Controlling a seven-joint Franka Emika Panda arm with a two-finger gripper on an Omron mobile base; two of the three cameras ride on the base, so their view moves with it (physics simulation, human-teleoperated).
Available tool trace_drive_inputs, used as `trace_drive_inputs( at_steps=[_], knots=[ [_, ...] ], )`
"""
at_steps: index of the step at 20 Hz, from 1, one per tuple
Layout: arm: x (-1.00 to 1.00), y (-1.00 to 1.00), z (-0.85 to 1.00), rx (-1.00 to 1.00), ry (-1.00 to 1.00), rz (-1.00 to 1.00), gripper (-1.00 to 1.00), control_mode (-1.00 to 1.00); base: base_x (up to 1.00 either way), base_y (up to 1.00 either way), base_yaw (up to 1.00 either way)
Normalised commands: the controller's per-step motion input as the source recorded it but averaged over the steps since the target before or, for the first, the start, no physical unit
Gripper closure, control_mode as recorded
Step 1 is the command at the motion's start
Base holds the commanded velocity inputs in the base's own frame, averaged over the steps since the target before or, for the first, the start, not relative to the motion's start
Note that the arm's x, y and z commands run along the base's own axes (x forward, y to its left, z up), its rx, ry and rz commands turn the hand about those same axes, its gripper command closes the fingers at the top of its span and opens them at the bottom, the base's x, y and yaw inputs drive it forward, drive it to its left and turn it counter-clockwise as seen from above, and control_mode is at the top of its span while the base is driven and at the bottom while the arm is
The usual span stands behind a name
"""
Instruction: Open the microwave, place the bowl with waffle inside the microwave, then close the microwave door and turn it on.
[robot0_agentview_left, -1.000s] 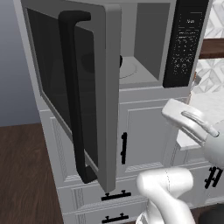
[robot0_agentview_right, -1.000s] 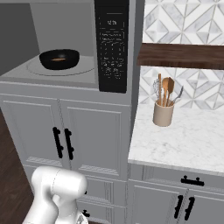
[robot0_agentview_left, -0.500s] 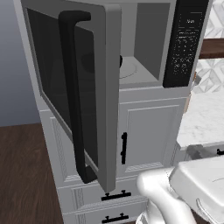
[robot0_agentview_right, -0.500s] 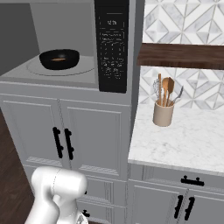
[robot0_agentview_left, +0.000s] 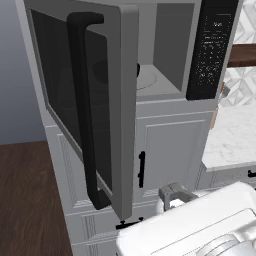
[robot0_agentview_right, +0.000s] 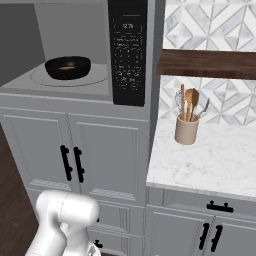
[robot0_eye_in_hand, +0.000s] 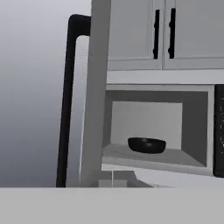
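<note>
The microwave (robot0_agentview_right: 75, 30) stands open, and its door (robot0_agentview_left: 117, 110) swings out towards me with the long black handle (robot0_agentview_left: 85, 110) on the outer face. The black bowl (robot0_agentview_right: 68, 67) sits on the turntable inside, and the golden waffle (robot0_agentview_right: 66, 68) lies in it. In the hand view the bowl (robot0_eye_in_hand: 147, 145) rests in the cavity, right of the door (robot0_eye_in_hand: 97, 87) seen edge-on. The black control panel (robot0_agentview_right: 127, 50) is at the cavity's right. My gripper is shut and low, in front of and below the microwave, touching neither door nor bowl.
Grey cabinet doors with black handles (robot0_agentview_right: 71, 163) are below the microwave. A marble counter (robot0_agentview_right: 210, 165) at the right carries a beige utensil holder (robot0_agentview_right: 186, 131), under a wooden shelf (robot0_agentview_right: 207, 63). Dark wood floor (robot0_agentview_left: 25, 200) lies at the left.
My arm has dropped from beside the control panel to the bottom of the left base view. The door, the bowl and the waffle have not moved.
</note>
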Motion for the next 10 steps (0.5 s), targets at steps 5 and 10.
trace_drive_inputs(
  at_steps=[5, 10],
  knots=[
    [0.32, 0.91, -0.31, -0.33, 0.0, -0.29, 1.0, -1.0, 0.0, 0.0, 0.0],
    [0.92, 0.96, -0.59, -0.33, 0.02, -0.42, 1.0, -1.0, 0.0, 0.0, 0.0]
  ],
)
